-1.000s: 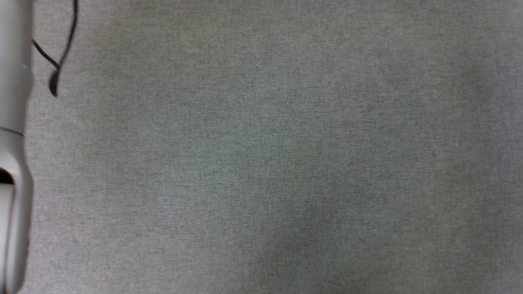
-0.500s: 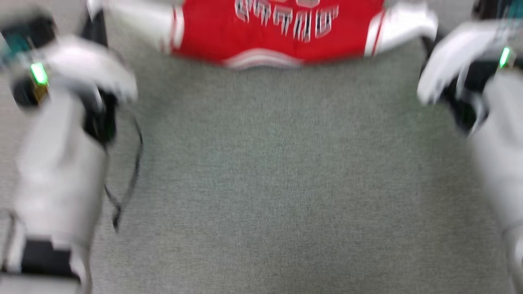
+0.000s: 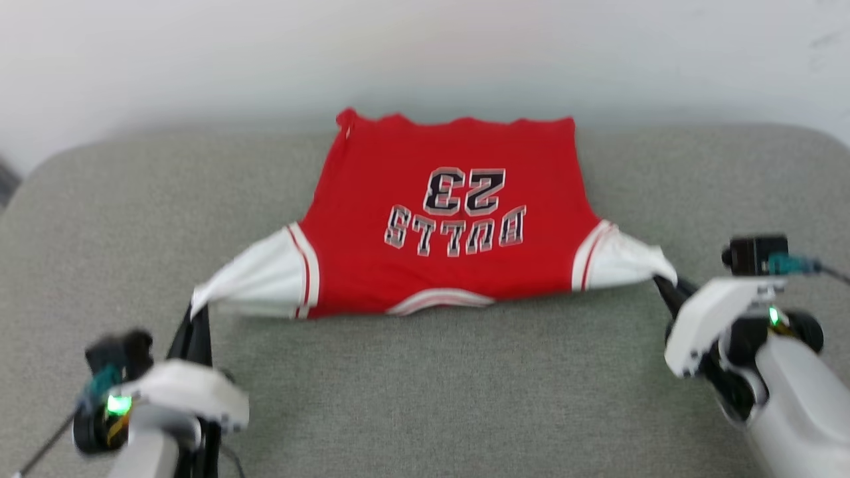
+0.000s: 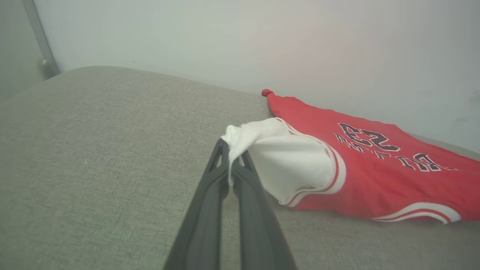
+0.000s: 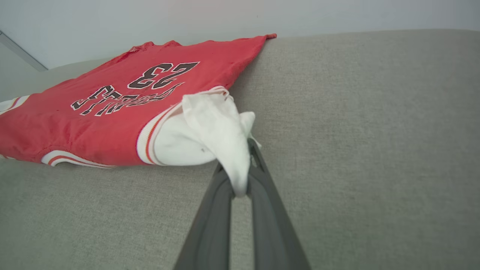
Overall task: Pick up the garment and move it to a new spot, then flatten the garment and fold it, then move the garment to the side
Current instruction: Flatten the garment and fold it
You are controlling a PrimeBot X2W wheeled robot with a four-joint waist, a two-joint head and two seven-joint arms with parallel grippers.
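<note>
You had the shirt print-up on the grey pad, collar at 6 o'clock toward you, hem at 12, right at the far edge by the wall. Couldn't tell if the hem hung over that edge.

Left gripper was clamped on the tip of the left sleeve, out at 8 o'clock. Right gripper was pinched on the right sleeve at 4 o'clock, with white cloth bunched between the fingers. Both sleeves were drawn outward and looked taut. In the wrist views the sleeve ends sat a bit off the pad, while the red body lay mostly down.

Step, my read: flattening. The shirt looked placed and was being spread by the sleeves; no fold was made yet.

Next move probably calls for lowering both sleeve tips onto the pad evenly, then letting go without dragging cloth back. Watch the bunched right sleeve; it may snag on the fingers. The hem corner at 11 o'clock was curled and likely needs smoothing before folding. The shirt sat far back, so you would have to reach to 12.
</note>
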